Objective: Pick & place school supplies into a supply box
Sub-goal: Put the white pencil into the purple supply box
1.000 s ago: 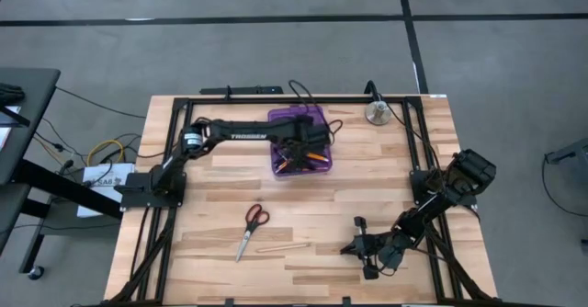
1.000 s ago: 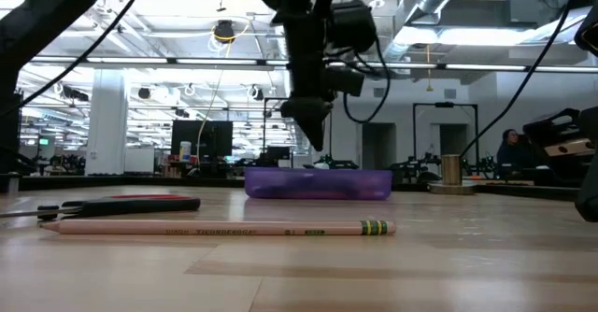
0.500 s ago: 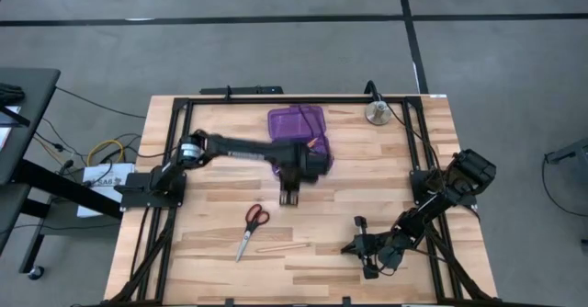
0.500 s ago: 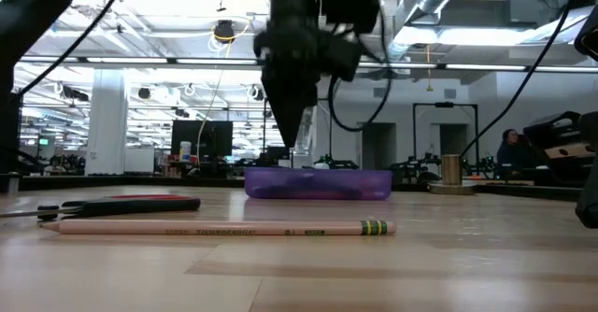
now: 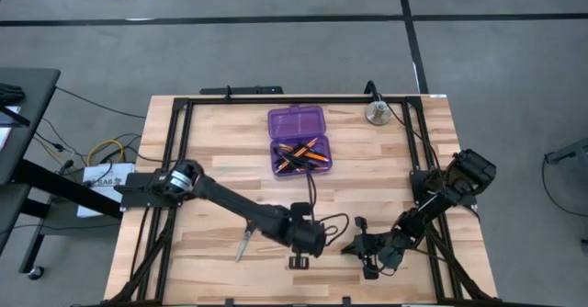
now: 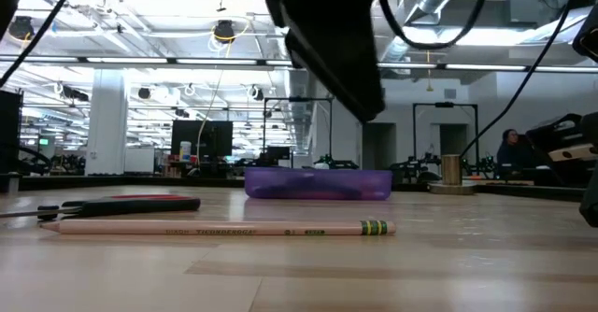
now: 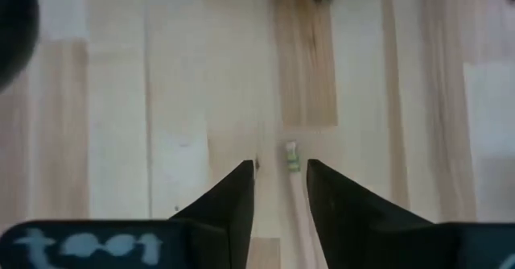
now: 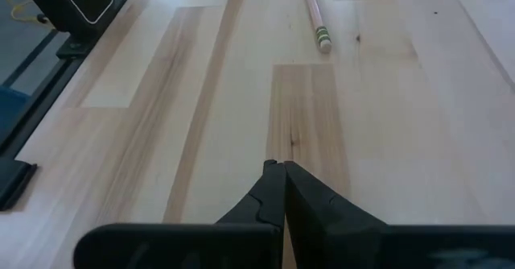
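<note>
Left gripper (image 7: 280,192) off supply box (image 5: 299,141), now over pencil (image 7: 291,158) (fingers apart)

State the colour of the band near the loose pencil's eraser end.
Green, on the pencil; clearest in the low view.

Left arm stretched low and diagonal toward the table's front edge; left gripper (image 5: 297,262) near that edge, fingers (image 7: 233,196) parted. Right arm folded by the front right corner; right gripper (image 5: 352,248) closed, empty.
</note>
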You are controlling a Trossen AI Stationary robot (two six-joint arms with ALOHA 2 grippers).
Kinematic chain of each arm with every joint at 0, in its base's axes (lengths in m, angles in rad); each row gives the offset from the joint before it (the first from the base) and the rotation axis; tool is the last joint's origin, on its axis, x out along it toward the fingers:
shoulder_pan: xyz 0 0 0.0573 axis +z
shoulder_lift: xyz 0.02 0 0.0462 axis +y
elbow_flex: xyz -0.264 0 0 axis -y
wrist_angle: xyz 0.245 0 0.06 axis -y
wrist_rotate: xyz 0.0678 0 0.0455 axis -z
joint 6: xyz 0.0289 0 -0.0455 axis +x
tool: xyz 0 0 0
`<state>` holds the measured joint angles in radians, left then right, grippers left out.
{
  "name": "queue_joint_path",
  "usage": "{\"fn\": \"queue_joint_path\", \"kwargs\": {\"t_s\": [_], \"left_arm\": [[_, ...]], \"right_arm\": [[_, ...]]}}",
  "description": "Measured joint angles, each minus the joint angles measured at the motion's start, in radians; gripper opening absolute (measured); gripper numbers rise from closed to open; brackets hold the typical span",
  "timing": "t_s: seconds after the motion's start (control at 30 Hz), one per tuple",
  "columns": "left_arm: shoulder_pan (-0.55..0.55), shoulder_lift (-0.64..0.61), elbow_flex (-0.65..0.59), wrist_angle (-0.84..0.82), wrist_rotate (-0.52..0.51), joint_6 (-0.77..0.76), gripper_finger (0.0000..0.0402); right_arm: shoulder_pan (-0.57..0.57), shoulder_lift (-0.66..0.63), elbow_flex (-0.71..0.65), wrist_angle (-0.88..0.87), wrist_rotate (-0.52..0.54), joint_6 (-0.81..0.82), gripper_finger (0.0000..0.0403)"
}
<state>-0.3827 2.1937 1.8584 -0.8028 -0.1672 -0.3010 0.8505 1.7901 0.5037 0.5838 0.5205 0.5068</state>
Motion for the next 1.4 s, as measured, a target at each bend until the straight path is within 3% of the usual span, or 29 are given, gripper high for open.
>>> {"fn": "queue_joint_path", "kwargs": {"t_s": [0.2,0.47,0.87,1.03,1.2,1.4], "left_arm": [[-0.016,0.014,0.001,0.032,-0.032,-0.066,0.0133],[-0.017,0.087,0.0,0.067,0.024,-0.083,0.0166],[-0.006,0.184,0.007,0.043,0.028,-0.104,0.0169],[-0.002,0.202,0.011,0.043,0.035,-0.136,0.013],[0.009,0.203,0.012,0.04,0.041,-0.155,0.0024],[0.022,0.204,0.016,0.062,0.058,-0.183,0.0008]], "right_arm": [[0.0,0.0,0.0,0.0,-0.002,0.018,0.0001],[0.014,0.0,-0.001,0.0,-0.024,0.027,0.0001],[0.02,0.0,-0.001,-0.005,-0.025,0.027,0.0001],[0.02,0.0,-0.001,-0.005,-0.025,0.024,0.0001],[0.02,0.0,-0.001,-0.007,-0.024,0.018,0.0001],[0.018,0.0,-0.001,-0.008,-0.024,0.017,0.0001]]}}
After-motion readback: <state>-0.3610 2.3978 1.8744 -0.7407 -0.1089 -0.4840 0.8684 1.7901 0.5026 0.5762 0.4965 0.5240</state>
